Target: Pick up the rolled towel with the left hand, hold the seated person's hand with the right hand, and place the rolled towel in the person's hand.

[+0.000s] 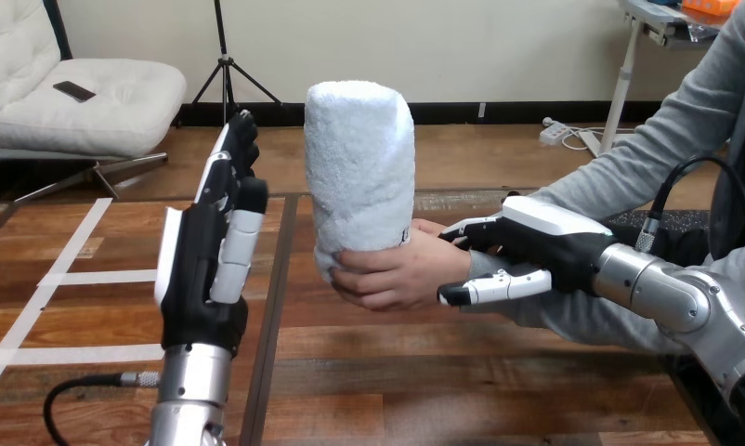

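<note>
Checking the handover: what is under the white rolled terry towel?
The person's hand wraps round the lower end of the upright white rolled terry towel, above the wooden table. The towel's bottom face and the palm are covered.

rolled towel [359, 167]: standing upright at the middle, lifted above the table [443, 372], its lower end sitting in the person's hand [401, 274].
person's hand: reaching in from the right, wrapping round the towel's base.
left hand [206, 269]: standing raised just left of the towel, apart from it, over the table's left half.
right hand [536, 232]: coming in from the right, open around the person's wrist [480, 263], fingers [466, 228] lying over it, thumb [490, 286] running under it.
tape strips [71, 277]: lying on the table at far left, beyond the left hand.
</note>
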Robot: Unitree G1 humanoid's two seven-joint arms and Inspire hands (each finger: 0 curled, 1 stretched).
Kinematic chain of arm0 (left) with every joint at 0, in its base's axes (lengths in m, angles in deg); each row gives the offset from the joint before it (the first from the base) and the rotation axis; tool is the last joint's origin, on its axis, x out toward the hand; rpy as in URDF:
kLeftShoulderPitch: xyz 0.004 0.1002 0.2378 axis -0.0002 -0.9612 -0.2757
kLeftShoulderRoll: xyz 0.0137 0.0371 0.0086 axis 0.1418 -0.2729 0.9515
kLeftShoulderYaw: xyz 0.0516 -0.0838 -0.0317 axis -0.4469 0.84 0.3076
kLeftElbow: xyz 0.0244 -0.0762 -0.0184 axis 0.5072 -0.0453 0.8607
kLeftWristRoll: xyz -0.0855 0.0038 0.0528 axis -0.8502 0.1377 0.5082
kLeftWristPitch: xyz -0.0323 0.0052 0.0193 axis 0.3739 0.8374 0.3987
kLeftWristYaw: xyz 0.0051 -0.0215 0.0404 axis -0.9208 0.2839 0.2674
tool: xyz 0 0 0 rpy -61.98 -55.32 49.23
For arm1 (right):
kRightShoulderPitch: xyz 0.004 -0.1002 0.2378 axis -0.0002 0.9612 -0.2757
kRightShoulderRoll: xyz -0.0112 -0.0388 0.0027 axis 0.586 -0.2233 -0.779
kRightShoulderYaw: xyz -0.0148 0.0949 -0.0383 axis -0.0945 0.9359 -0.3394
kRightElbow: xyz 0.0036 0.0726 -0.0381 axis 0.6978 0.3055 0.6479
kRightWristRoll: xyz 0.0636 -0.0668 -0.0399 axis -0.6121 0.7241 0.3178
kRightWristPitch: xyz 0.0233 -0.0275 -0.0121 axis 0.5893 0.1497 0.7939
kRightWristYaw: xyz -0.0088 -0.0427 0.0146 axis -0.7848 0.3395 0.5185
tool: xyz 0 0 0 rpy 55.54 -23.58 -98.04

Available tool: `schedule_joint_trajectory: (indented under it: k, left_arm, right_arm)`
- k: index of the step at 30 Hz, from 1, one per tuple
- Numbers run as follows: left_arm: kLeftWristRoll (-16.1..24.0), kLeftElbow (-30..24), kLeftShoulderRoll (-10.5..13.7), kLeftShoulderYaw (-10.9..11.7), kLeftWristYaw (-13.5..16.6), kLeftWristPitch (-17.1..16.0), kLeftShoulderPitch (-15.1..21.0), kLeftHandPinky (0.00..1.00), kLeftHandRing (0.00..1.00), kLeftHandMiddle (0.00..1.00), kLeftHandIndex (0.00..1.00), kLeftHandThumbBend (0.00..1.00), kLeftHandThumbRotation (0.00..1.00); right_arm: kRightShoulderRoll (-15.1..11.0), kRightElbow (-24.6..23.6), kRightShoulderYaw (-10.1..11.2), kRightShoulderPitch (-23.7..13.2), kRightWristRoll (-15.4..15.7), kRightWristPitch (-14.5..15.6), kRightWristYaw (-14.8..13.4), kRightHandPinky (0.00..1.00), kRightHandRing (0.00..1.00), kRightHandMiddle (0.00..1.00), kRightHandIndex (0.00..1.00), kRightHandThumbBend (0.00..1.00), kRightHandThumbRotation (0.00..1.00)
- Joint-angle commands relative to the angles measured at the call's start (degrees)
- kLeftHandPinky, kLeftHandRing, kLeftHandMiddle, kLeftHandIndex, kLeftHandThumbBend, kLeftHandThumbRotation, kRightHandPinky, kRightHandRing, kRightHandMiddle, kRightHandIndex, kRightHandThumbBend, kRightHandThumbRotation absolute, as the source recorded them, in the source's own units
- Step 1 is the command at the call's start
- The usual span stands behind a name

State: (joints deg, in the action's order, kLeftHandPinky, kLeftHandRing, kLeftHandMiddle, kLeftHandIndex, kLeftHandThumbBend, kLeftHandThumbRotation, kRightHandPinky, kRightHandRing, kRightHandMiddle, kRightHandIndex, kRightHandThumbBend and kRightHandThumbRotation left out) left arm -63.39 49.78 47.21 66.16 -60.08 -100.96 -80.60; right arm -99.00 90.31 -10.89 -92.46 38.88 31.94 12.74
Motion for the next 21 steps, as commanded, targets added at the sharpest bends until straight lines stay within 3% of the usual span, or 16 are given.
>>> schedule_joint_trajectory:
  k: [1, 11, 21]
  left_arm:
    - [-0.9, -4.0, 0.88, 0.2, -0.82, 0.49, 0.26, 0.96, 0.94, 0.95, 0.93, 0.9, 0.91]
    - [-2.2, -5.99, 0.86, 0.62, -1.43, 0.9, -1.33, 0.95, 0.92, 0.93, 0.91, 0.88, 0.89]
    - [-2.13, -7.56, 1.26, 1.21, -1.8, -0.1, -3.08, 0.91, 0.89, 0.91, 0.89, 0.87, 0.89]
  right_arm:
    - [-0.23, -1.81, 2.72, -1.06, -2.22, 0.36, -0.22, 0.69, 0.81, 0.84, 0.85, 1.0, 0.92]
    - [0.12, -1.46, 4.47, 0.5, -4.39, 0.35, -1.85, 0.71, 0.82, 0.85, 0.86, 1.0, 0.95]
    - [0.52, -0.97, 6.99, 2.47, -6.95, -2.92, -4.12, 0.72, 0.82, 0.85, 0.87, 1.0, 0.99]
